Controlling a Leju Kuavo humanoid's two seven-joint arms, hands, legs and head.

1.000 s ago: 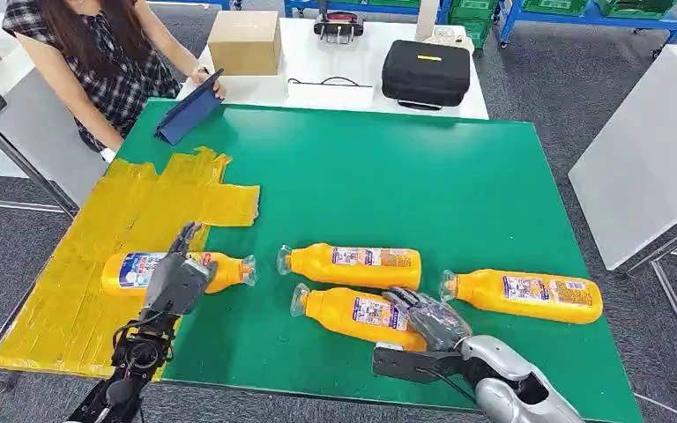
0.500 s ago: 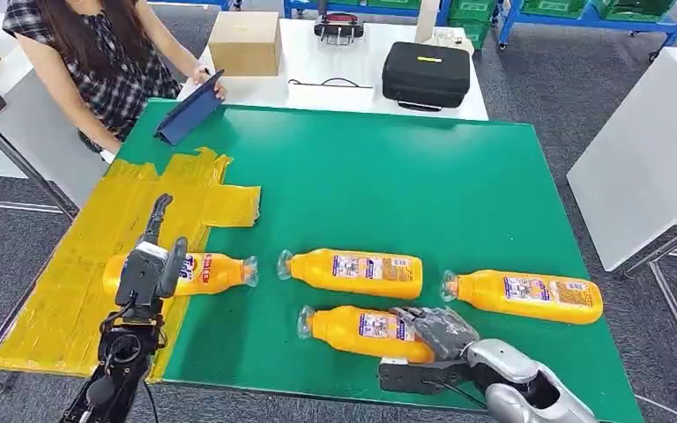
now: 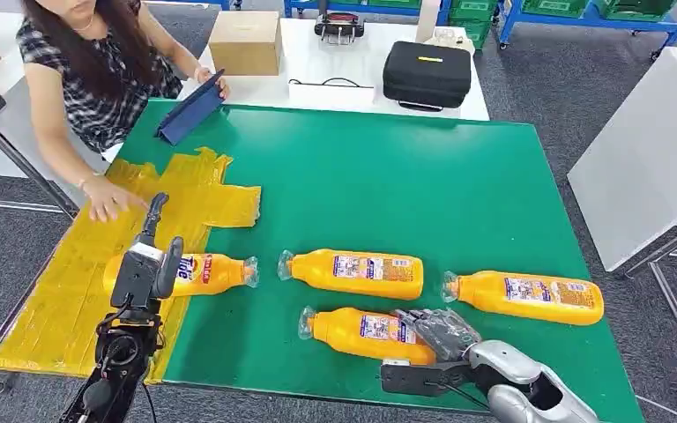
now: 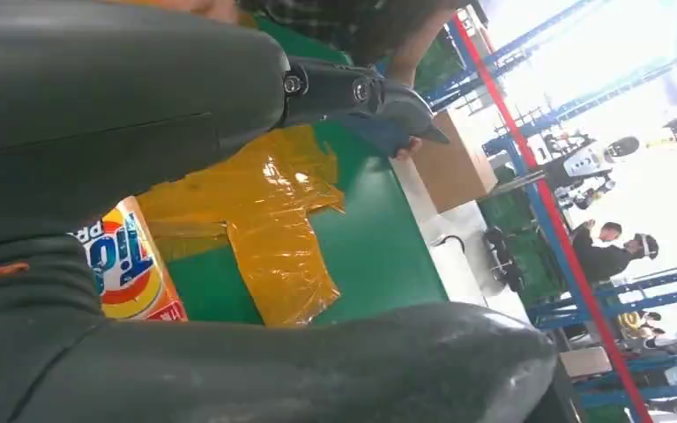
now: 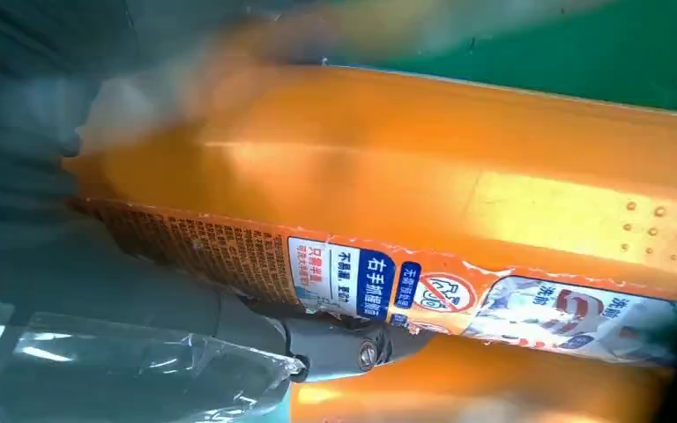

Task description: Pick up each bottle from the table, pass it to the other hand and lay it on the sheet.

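Several orange bottles lie on the green table. One bottle rests on the yellow sheet at the left, cap to the right. My left hand hovers over its base end, fingers spread, holding nothing. In the left wrist view the label of that bottle and the sheet show between the fingers. My right hand grips the base end of the nearest bottle, seen close in the right wrist view. Two more bottles lie beyond it.
A person stands at the far left with one hand on the sheet and the other holding a blue tablet. A cardboard box and a black case sit on the white table behind. The table's front edge is close to my right hand.
My left hand came off the bottle on the sheet and drew back left, fingers spread. My right hand pulled the nearest bottle toward the front edge. The person's hand came down onto the sheet.
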